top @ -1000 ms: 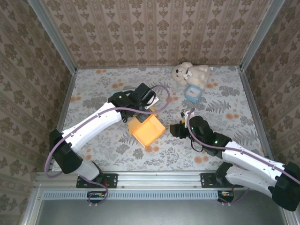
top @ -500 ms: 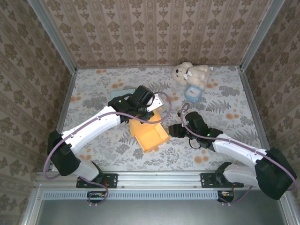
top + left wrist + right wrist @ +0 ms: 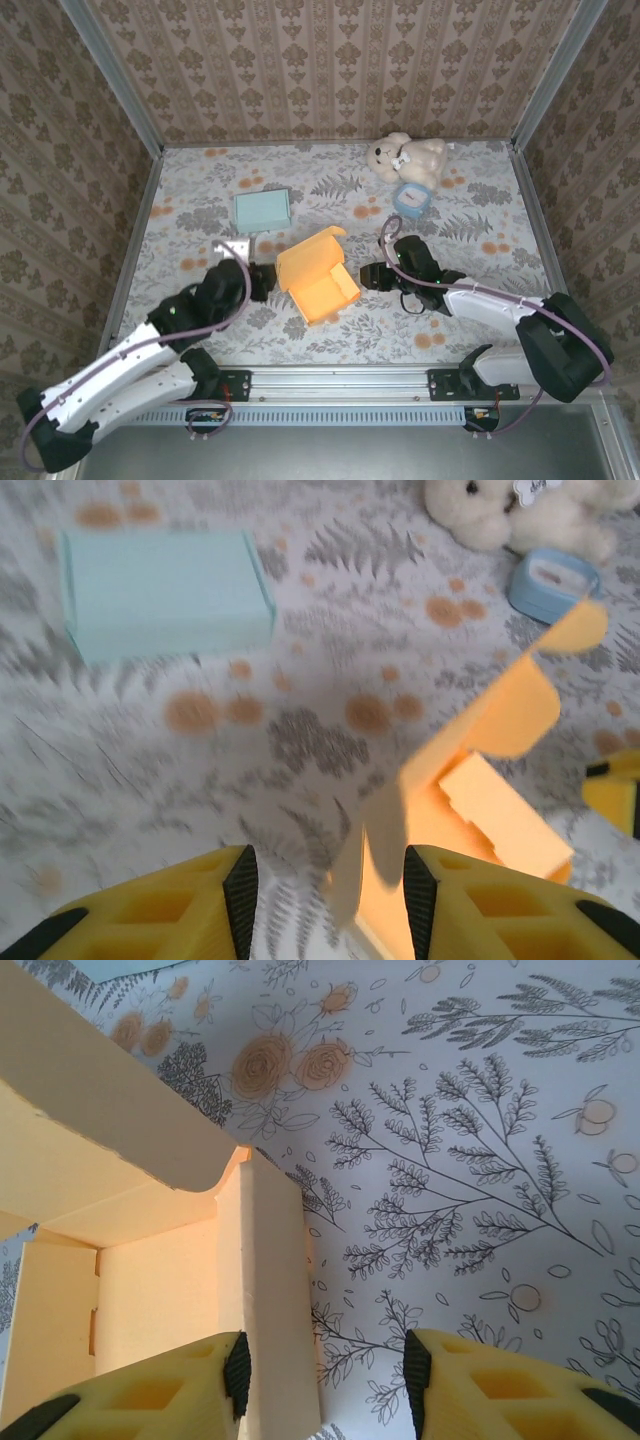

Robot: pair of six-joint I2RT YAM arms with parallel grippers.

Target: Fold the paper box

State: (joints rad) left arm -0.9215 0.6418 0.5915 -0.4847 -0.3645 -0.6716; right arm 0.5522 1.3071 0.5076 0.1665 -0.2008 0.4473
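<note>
box (image 3: pixel 318 285): orange, middle of table (image 3: pixel 480 200); lid flap (image 3: pixel 310 248) up, part-folded.
L hand (image 3: pixel 264 283): jaws apart, empty, just beside box L side.
R hand (image 3: pixel 372 276): jaws apart, just off box R side (image 3: pixel 265 1290), not clamped.
handling (est.): light thin card, creases easily, slides. Pinch wall nr fold line, gently.

I am seeing the paper box (image 3: pixel 318 278) sitting between the left gripper (image 3: pixel 266 283) and the right gripper (image 3: pixel 368 276), while a flat carton (image 3: pixel 262 209) is lying behind it to the left and a small tub (image 3: pixel 410 199) is sitting just before the teddy bear (image 3: pixel 405 157) at back right.
</note>
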